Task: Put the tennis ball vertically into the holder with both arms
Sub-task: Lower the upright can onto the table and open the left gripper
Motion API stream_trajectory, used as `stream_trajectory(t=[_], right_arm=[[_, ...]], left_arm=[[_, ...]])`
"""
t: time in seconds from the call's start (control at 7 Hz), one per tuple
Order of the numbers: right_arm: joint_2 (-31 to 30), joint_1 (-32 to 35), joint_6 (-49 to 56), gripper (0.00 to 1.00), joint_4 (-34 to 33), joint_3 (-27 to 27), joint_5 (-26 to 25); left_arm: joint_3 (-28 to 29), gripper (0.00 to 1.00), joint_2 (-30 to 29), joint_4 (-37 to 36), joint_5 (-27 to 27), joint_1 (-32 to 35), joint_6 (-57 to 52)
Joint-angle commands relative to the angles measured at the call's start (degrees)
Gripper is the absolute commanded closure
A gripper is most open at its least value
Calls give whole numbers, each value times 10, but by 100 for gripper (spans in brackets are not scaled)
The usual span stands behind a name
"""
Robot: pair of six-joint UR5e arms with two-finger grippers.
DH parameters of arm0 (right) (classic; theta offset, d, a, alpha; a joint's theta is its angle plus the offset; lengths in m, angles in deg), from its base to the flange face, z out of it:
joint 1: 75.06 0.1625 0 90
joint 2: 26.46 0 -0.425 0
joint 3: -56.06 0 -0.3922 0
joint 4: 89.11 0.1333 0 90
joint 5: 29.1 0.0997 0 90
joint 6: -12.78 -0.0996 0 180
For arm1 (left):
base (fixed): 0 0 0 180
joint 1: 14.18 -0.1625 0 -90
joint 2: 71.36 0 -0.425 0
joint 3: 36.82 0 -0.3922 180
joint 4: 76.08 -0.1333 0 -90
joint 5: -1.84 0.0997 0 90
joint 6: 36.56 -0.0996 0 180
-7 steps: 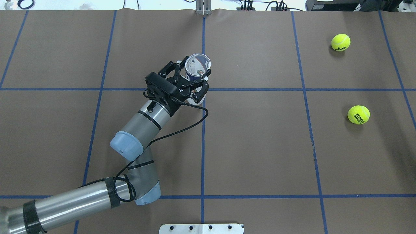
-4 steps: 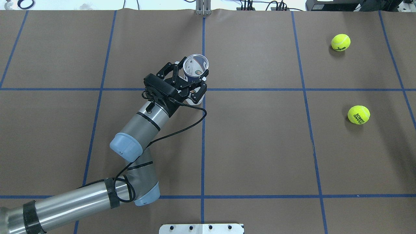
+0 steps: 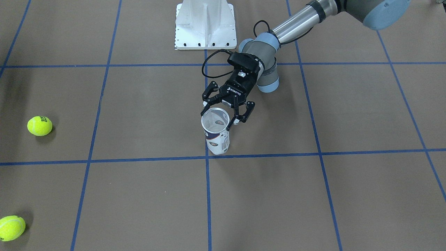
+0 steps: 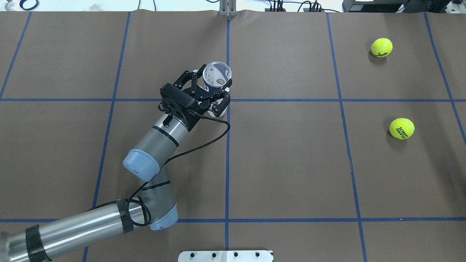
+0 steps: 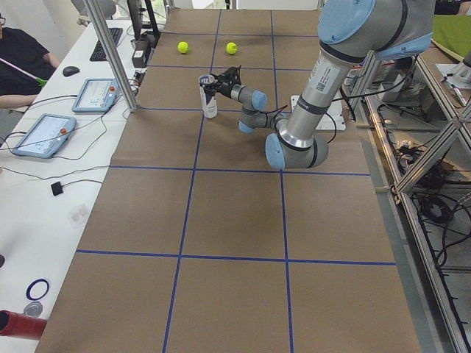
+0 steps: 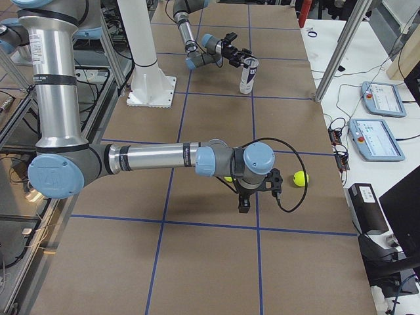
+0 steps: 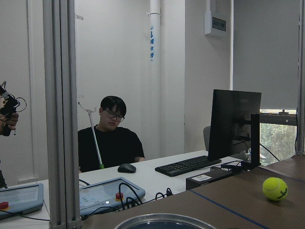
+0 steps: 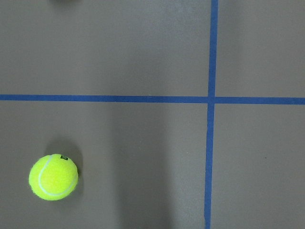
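The holder (image 4: 217,74), a clear can with a white and navy label, stands near the table's middle, its open mouth up; it also shows in the front view (image 3: 216,134). My left gripper (image 4: 212,90) comes in from the side and its fingers are opening around the holder's upper part (image 3: 221,116). Two yellow tennis balls (image 4: 382,47) (image 4: 402,128) lie at the far right. My right gripper (image 6: 244,202) hangs pointing down over the table beside the balls; it is open. Its wrist view shows one ball (image 8: 53,176) and no fingers.
The white pedestal base (image 3: 205,24) stands at the robot's edge of the table. Blue tape lines cross the brown table cover (image 4: 291,163). An operator (image 7: 110,138) sits behind a metal post at the far side, with tablets (image 6: 379,100) beside the table.
My left gripper has shifted slightly left, and the holder's top has moved left with it. The two balls have not moved.
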Motion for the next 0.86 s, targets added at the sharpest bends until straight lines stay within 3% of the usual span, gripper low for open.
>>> stream_trajectory(t=[0.0,0.43,0.71], right_arm=[[1,0,0,0,0,0,1],[0,0,0,0,0,-2,0],[-1,0,0,0,0,-4,0]], left_arm=[[-1,2,2,7,11,1,-1],[-28,2,-2,7,10,4,-4],[-109,2,8,-61,9,40,-8]])
